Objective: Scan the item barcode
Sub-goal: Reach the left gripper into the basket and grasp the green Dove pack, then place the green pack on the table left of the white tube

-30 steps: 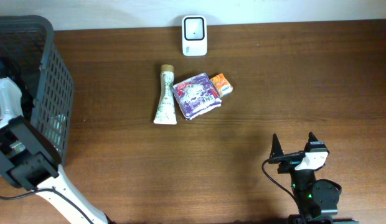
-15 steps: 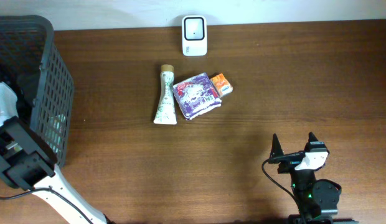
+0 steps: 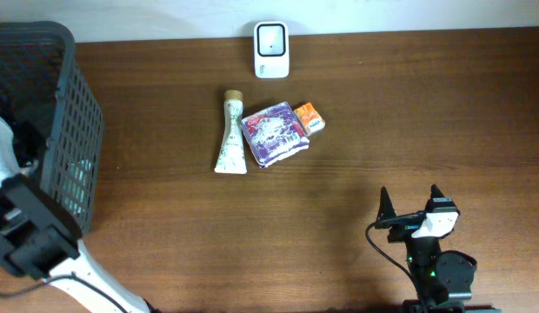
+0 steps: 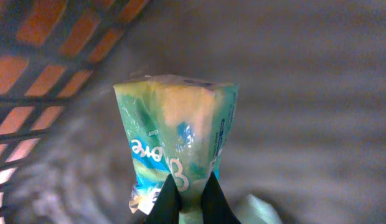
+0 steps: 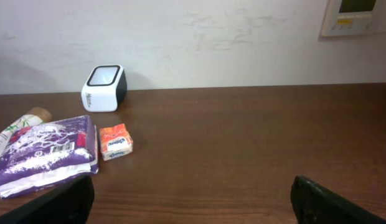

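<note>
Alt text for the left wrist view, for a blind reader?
The left end effector is shut on the lower edge of a green, yellow and blue plastic packet, seen close up. Behind it is the blurred dark inside of a mesh basket, orange-brown showing through its grid at upper left.

Even, soft light falls on the table (image 3: 382, 113) in the overhead view, sharp except for the motion-blurred left arm, with faint short shadows. The right wrist view is bright and clear, its wall (image 5: 211, 37) pale. The left wrist view is dim and blurry: the basket (image 4: 31, 43) is unfocused, the packet (image 4: 177, 137) soft-edged.
</note>
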Robot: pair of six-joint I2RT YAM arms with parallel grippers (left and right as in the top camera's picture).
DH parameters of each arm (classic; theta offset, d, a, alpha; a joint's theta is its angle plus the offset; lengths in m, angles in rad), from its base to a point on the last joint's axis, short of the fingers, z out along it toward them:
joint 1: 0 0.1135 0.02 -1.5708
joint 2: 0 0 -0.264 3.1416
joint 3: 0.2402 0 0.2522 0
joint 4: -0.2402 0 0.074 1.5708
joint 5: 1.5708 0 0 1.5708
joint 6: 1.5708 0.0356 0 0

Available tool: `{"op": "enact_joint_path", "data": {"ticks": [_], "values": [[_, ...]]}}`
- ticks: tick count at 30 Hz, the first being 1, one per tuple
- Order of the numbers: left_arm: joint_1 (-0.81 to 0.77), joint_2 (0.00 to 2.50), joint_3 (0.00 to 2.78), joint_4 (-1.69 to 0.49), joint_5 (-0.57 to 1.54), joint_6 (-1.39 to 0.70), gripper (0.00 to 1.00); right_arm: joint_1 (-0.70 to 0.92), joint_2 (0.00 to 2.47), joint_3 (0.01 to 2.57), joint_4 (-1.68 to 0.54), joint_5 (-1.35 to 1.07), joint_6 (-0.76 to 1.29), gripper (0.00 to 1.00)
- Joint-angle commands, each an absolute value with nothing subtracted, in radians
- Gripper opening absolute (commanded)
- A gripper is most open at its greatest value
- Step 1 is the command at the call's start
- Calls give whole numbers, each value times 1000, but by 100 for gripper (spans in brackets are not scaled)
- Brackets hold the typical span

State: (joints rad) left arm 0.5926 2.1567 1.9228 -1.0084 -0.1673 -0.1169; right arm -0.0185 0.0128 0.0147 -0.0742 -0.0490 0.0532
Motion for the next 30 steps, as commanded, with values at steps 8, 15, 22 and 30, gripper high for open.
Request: {"op": "enact_joint_path", "data": {"ticks": [8, 15, 22, 30], "values": [[557, 1705, 1972, -933, 737, -403, 0, -13, 7, 6, -75, -44, 60, 99], [350, 1663, 1972, -1081, 761, -266, 0, -13, 7, 6, -75, -44, 61, 99], [9, 1686, 1946, -1222, 278, -207, 0, -13, 7, 6, -75, -44, 60, 99], [-225, 1805, 1860, -1209, -162, -241, 2, -13, 7, 6, -75, -44, 60, 99]]}}
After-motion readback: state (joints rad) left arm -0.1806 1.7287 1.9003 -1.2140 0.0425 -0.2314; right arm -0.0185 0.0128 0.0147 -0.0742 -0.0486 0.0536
